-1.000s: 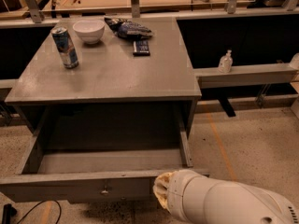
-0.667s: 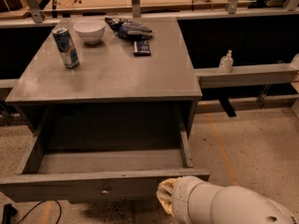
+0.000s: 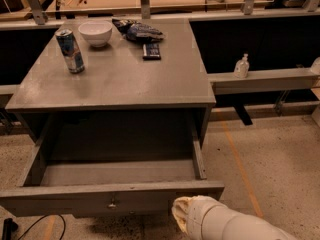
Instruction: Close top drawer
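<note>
Top drawer [image 3: 65, 201] stands pulled well out of the grey cabinet, toward the camera. Its long axis runs left to right, parallel to the cabinet's front edge, and its front panel faces the camera. The panel spans the full cabinet width and sits slightly skewed, with the right end a little higher in frame than the left. One small round metal knob [image 3: 112, 203] is fixed at the panel's centre. The drawer's interior floor is visible and bare.

Hand [image 3: 182, 215]: the tan-tipped end of the white arm [image 3: 225, 226] enters from the lower right corner. It lies just below the right portion of the front panel, to the right of the knob. Contact with the panel cannot be confirmed. The hand is clenched.

Bench [image 3: 120, 81], the cabinet's flat grey top, carries four items toward its far edge:
- a blue and silver can [image 3: 70, 51], upright, at left
- a white bowl [image 3: 95, 33], just behind and right of the can
- a dark crumpled packet [image 3: 133, 30], right of the bowl
- a small dark flat object [image 3: 151, 51], just in front of the packet

A small clear bottle [image 3: 242, 66] stands on a grey ledge [image 3: 270, 79] to the right of the cabinet. A dark cable [image 3: 30, 226] lies on the speckled floor at lower left.
</note>
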Robot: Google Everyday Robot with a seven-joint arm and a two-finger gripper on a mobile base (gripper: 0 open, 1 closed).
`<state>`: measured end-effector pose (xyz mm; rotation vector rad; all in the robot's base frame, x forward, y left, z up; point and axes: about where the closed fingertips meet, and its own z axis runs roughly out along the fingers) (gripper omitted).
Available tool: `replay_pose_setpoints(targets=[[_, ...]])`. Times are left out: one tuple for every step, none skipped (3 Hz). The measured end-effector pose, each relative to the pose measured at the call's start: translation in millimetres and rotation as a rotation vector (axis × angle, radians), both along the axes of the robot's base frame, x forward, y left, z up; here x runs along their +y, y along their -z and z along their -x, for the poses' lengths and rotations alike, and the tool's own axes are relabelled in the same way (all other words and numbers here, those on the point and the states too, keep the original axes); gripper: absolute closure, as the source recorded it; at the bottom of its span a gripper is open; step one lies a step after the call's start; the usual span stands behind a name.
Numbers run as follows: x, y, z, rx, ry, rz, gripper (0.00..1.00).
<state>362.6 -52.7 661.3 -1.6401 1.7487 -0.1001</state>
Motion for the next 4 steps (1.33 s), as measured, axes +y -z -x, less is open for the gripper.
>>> replay_pose_setpoints(targets=[[-6.8, 10.3, -17.9, -0.064, 0.026, 0.026, 1.0], [-9.0, 17.7, -38.1, -0.106, 0.039, 0.035, 1.0], [-5.4, 22.7, -66.1, -0.15, 0.036, 0.044, 1.0], [1.4, 29.5, -98.1, -0.185, 0.022, 0.054, 1.0]])
